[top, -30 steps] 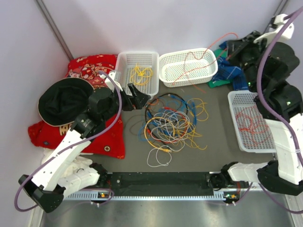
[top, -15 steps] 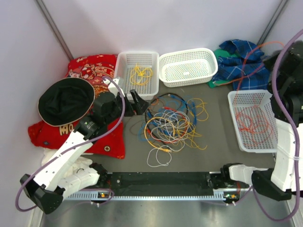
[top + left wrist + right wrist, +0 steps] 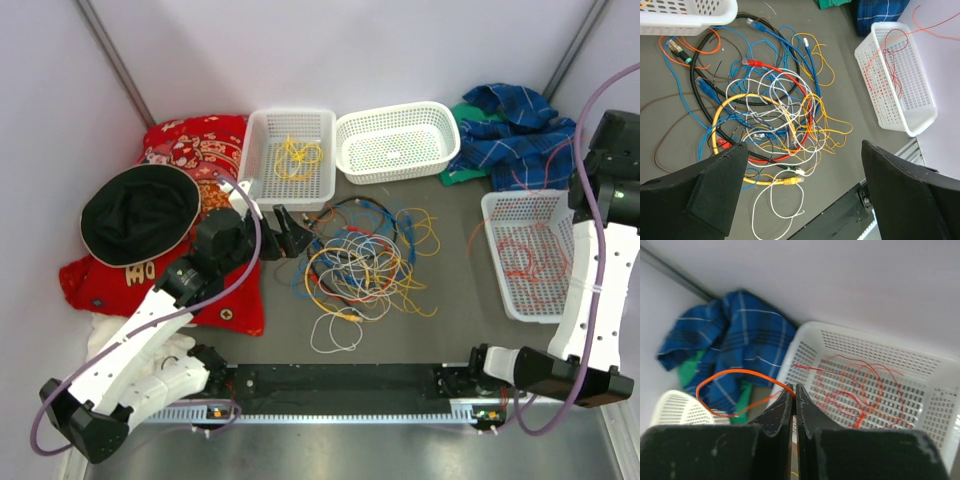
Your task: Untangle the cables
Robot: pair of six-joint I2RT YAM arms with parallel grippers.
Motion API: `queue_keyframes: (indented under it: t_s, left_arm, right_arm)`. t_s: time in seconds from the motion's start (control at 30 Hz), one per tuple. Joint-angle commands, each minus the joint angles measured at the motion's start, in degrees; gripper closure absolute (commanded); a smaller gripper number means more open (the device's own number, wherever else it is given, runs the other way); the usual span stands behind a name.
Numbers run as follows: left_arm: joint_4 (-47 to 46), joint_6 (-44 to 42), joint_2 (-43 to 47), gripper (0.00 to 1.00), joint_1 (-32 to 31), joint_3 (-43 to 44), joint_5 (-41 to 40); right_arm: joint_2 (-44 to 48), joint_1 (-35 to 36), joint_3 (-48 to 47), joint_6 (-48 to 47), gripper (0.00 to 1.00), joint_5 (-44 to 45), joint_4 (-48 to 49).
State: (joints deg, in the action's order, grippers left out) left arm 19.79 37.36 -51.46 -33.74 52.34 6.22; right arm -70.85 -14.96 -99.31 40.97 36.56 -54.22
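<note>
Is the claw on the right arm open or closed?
Shut. In its wrist view the right gripper has its fingers pressed together, pinching a thin orange cable at the tips.

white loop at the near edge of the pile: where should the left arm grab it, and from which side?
Grip the white loop on its near arc, coming straight down with the fingers across the wire. That arc lies flat on bare table, sticking out of the pile toward the arms, and no other cable seems to cross it there.
</note>
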Motion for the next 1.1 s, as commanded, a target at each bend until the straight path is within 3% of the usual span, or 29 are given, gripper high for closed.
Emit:
queue_keyframes:
  t_s: [0.0,0.2,0.23,0.27,0.33,0.37,0.4,0.5,0.6,0.83,0.97,1.07]
  left_arm:
    - [-1.95,-0.27,1.28,0.01,-0.01,-1.71,0.73]
    - [-2.74,1.13,1.8,0.01,-0.01,-3.64,1.86]
    - [-3.09,1.39,1.98,0.01,-0.01,-3.91,2.13]
    - [-3.35,1.92,1.89,0.01,-0.01,-4.52,2.39]
    - [-4.06,2.62,1.8,0.01,-0.01,-4.79,3.27]
    - [-4.06,2.89,1.63,0.01,-0.01,-4.96,3.27]
    - [-4.32,2.98,1.37,0.01,-0.01,-4.96,3.45]
    - [-4.41,3.15,0.4,0.01,-0.01,-4.61,3.98]
    - [-4.5,2.98,-0.83,0.01,-0.01,-4.0,3.89]
    - [-4.23,2.89,-2.32,0.01,-0.01,-4.17,1.87]
    - [-6.77,4.29,-5.39,0.01,-0.1,-6.98,3.88]
    - [-9.24,4.91,-10.74,0.01,-0.62,-7.95,7.57]
  right_arm:
    - [0.45,-2.26,5.16,2.36,1.0,1.59,0.43]
    - [1.24,-3.84,14.22,2.18,1.0,1.15,1.39]
    - [1.5,-3.93,16.49,3.05,0.94,0.89,1.13]
    - [1.76,-4.11,17.82,3.06,0.64,0.02,1.48]
    - [3.51,-4.11,20.89,4.28,0.29,-1.57,2.44]
    - [4.31,-4.11,21.78,4.73,0.05,-2.18,3.06]
    - [5.53,-4.11,22.74,4.99,0.01,-3.15,4.19]
    - [10.19,-2.63,24.86,5.43,0.01,-9.64,8.59]
    - [12.75,3.52,24.95,4.03,0.01,-14.38,12.37]
    - [13.63,24.08,30.03,-6.49,0.01,-28.54,20.81]
    - [12.93,36.98,35.75,-8.97,0.01,-29.97,22.05]
    - [12.75,42.19,41.55,-10.3,0.01,-29.35,24.06]
